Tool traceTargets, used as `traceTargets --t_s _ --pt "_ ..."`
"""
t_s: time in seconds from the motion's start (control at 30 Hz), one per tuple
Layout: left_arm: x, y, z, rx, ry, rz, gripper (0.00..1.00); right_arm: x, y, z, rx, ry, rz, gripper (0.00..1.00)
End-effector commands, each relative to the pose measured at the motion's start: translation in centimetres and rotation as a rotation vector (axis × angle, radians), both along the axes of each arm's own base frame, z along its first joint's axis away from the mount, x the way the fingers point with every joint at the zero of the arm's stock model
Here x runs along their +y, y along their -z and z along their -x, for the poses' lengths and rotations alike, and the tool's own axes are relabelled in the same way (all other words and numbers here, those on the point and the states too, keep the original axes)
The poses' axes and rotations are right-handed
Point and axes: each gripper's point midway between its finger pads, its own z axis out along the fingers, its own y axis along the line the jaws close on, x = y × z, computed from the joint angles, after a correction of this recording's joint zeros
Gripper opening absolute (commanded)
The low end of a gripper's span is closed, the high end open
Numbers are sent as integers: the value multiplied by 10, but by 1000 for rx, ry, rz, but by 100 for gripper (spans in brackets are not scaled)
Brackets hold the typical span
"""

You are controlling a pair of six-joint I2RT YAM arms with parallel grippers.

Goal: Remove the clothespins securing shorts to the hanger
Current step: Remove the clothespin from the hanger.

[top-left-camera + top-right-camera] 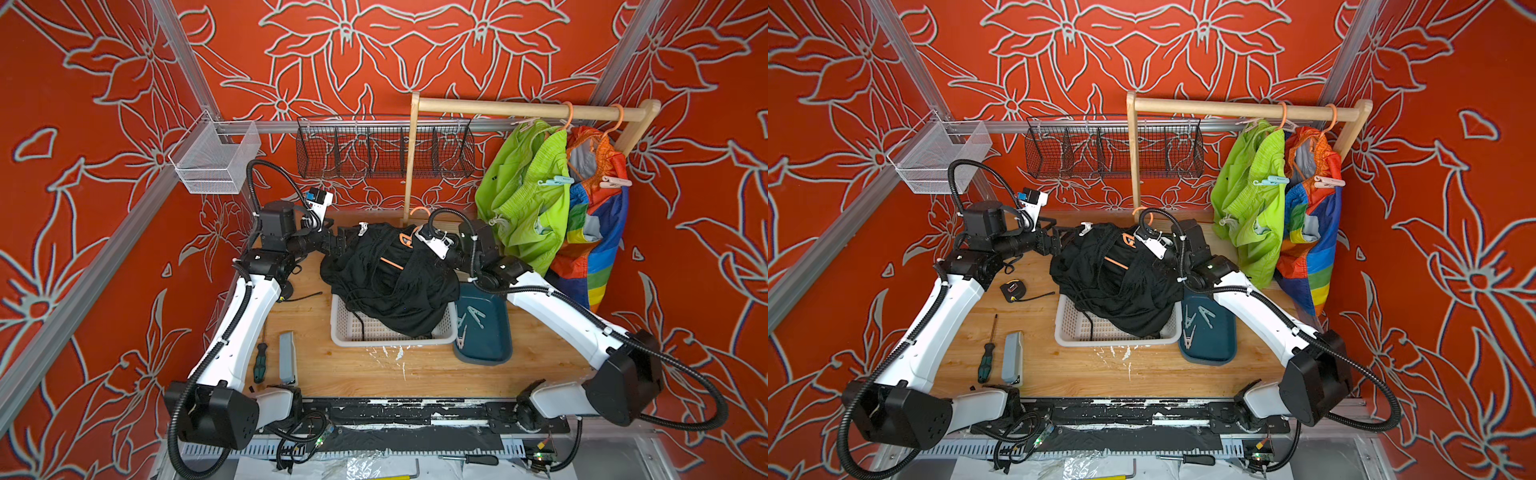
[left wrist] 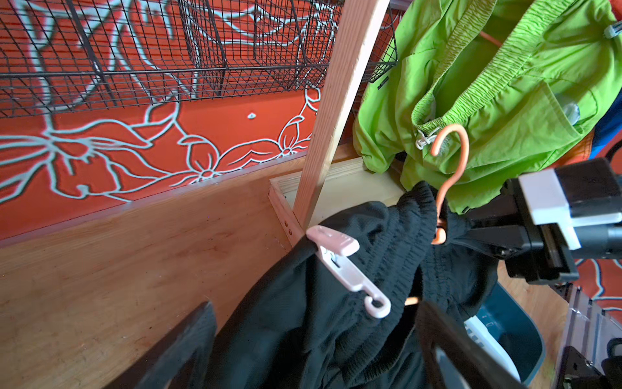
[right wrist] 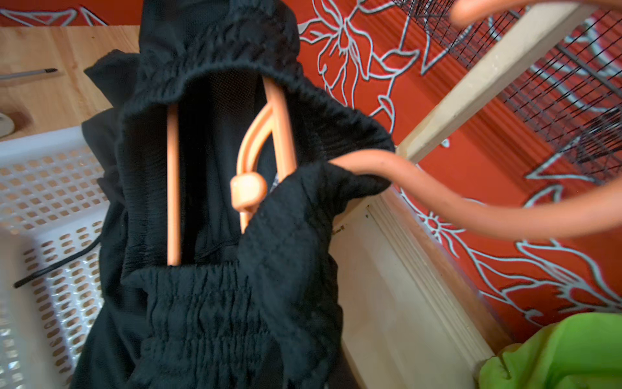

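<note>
The left tool (image 2: 314,304) stands wide open near a pink clothespin (image 2: 340,266) clipped on black shorts (image 2: 303,336), while the right tool (image 2: 454,232) clamps the orange hanger (image 2: 451,161) above a white basket (image 1: 390,338).

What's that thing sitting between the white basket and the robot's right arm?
A dark teal tray holding a few loose clothespins, right beside the basket. Both top views show it.

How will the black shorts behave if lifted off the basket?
Probably floppy: the black shorts sag in folds over the rim of the white basket. Likely light, hanging from a thin orange hanger. The dangling drawstring might snag the basket's holes.
</note>
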Motion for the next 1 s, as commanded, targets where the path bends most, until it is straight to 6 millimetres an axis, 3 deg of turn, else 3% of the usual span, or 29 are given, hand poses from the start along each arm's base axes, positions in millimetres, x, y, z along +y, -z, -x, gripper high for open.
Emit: traceTargets --t_s 0.0,0.27,0.67,0.97 --pt "-1 -4 7 -16 46 3 90 3 -38 7 -49 -36 -157 0" --pt "-9 3 8 43 139 56 89 2 -46 18 -32 -65 -245 0" --pt "-22 10 2 98 209 125 70 8 -64 21 -41 -98 -318 0" --pt "-4 14 -11 75 85 69 72 6 -73 28 -56 -107 -329 0"
